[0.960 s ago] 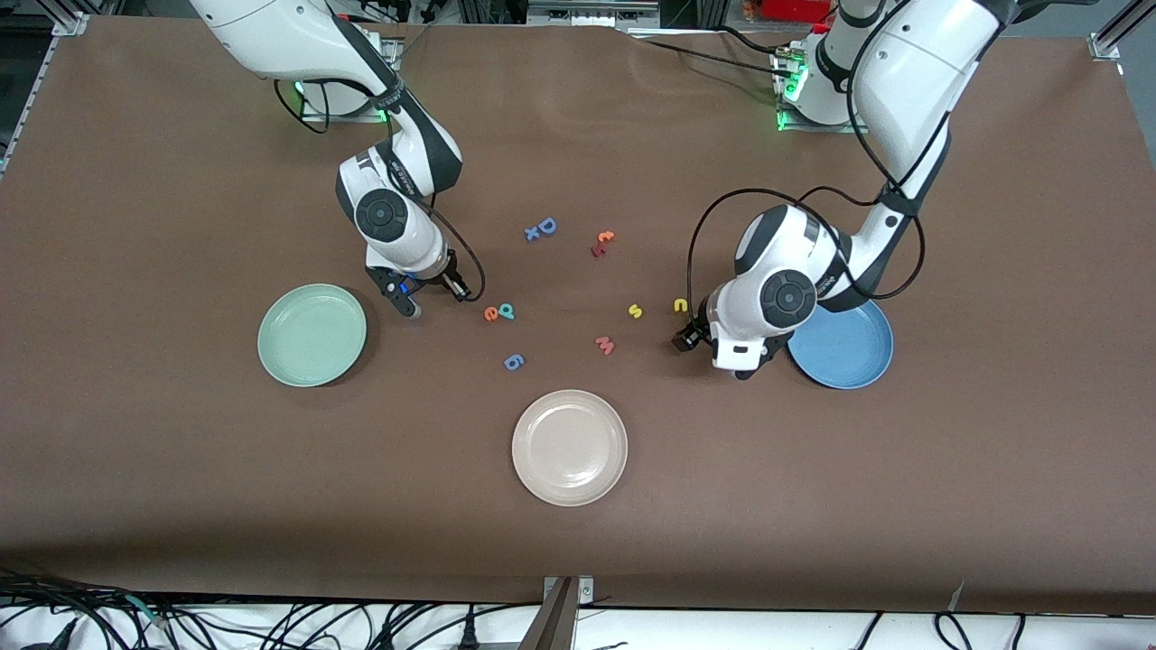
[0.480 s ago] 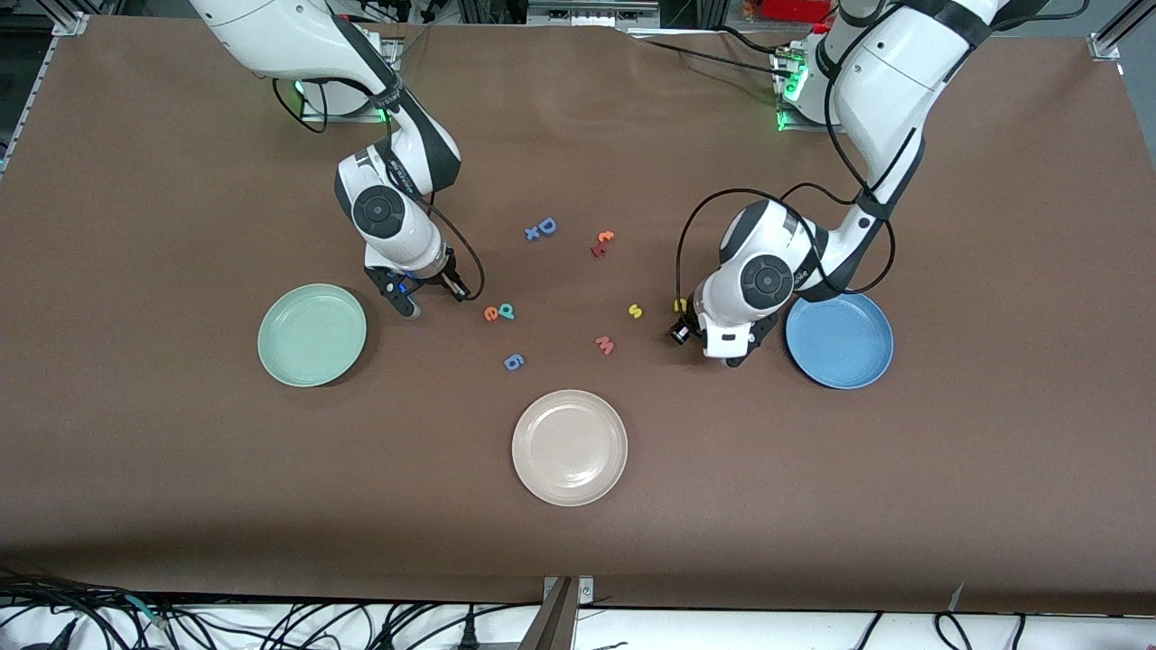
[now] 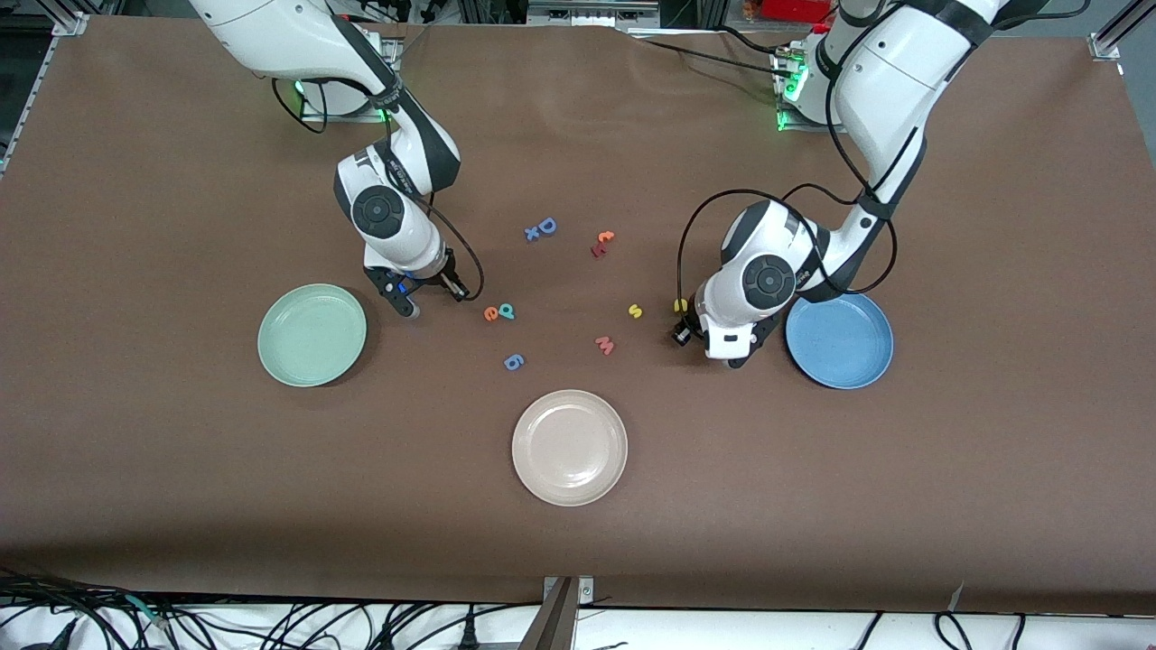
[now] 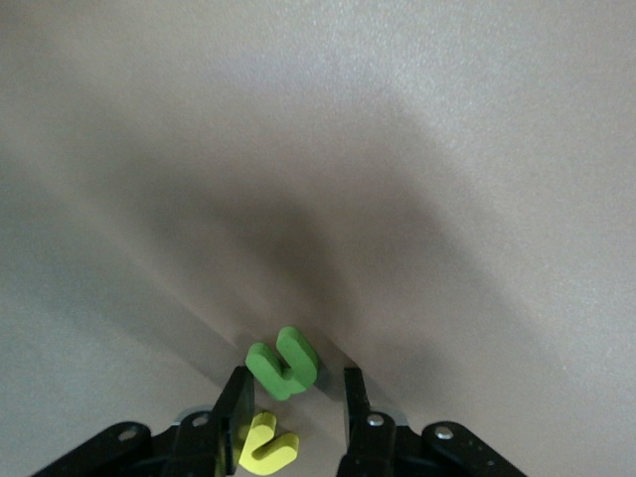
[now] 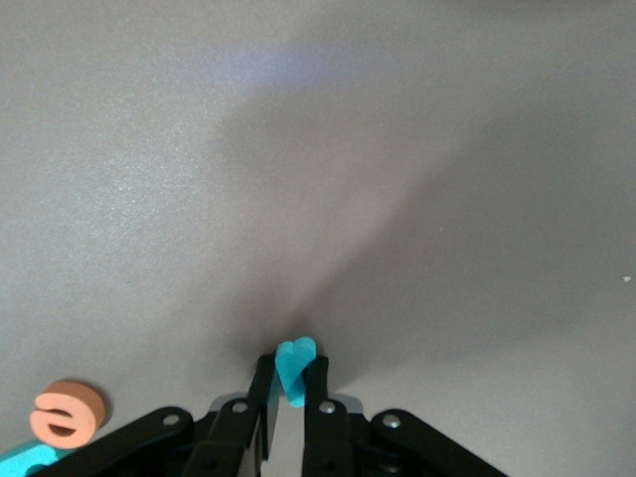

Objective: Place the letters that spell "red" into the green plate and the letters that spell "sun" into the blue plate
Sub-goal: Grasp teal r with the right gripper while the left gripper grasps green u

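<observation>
You are working the first pick for each word. The left gripper is sitting down on the table beside the blue plate, straddling the olive-green "u" with the yellow "n" just beside it. It is not clamping yet.

The right gripper is pinching the teal "r" near the green plate. Next you are likely lifting the "r" and carrying it over the green plate.

Since a second ago, the left gripper has shifted onto the letters and the right has closed.
</observation>
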Robot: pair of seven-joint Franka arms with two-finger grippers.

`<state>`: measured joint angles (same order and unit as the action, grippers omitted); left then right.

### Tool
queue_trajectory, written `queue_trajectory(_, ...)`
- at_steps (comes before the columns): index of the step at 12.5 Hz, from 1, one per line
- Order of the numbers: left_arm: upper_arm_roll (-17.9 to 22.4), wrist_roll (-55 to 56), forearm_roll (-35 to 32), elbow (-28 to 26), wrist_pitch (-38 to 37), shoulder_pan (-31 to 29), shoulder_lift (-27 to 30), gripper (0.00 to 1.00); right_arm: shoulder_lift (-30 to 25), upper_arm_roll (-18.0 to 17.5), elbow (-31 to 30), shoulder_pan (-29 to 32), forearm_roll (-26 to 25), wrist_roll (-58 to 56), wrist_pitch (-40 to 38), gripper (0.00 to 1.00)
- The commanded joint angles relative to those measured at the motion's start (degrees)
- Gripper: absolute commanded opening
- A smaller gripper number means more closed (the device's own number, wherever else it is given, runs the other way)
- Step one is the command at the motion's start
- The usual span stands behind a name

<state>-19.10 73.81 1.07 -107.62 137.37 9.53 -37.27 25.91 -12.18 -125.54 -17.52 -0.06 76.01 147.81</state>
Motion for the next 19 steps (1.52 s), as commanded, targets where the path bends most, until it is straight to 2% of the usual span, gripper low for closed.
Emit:
queue_trajectory(1, 0.6, 1.6, -4.7, -0.4, 0.1, 0.0, 0.9, 0.47, -4.9, 1.9, -0.5, 0.1, 0.2, -3.4, -5.2, 0.0)
queue_trajectory(3, 0.6, 1.9, -5.7, -0.3, 0.1, -0.3, 0.8, 0.47, -8.1, 5.1, 2.7, 0.1, 0.2, -9.4, -16.4, 0.0)
queue_trajectory(5, 0.6, 2.0, -5.7, -0.3, 0.1, -0.3, 0.8, 0.42, -10.3, 9.4, 4.7, 0.2, 0.4, -17.8, -22.9, 0.0)
queue_trajectory(8, 0.6, 2.7, -5.8, -0.3, 0.1, 0.0, 1.1, 0.1, -11.6, 17.9, 4.7, 0.2, 0.6, -34.4, -25.7, 0.0)
queue_trajectory(9, 0.6, 2.7, -5.7, -0.2, 0.1, -0.1, 1.2, 0.06, -11.3, 20.4, 4.6, 0.2, 0.6, -39.7, -25.6, 0.0)
queue_trajectory(11, 0.5, 2.7, -5.7, 0.3, -0.6, -0.4, 2.3, 0.06, -10.1, 24.2, 4.6, 0.7, 0.6, -48.2, -24.9, 0.0)
queue_trajectory(13, 0.6, 2.3, -5.8, 1.4, -4.6, -0.9, 4.6, 0.06, -7.4, 25.3, 4.6, 2.1, 0.6, -53.4, -21.5, 0.0)
queue_trajectory(16, 0.5, -1.2, -5.9, 6.5, -13.7, -2.1, 5.5, 0.06, -2.1, 25.3, 4.7, 4.9, 0.8, -59.3, -12.3, 0.0)
queue_trajectory(19, 0.6, -11.0, -5.9, 7.8, -17.9, -5.7, 6.0, 0.06, -0.6, 25.3, 5.7, 5.1, 0.8, -60.4, -10.5, 0.0)
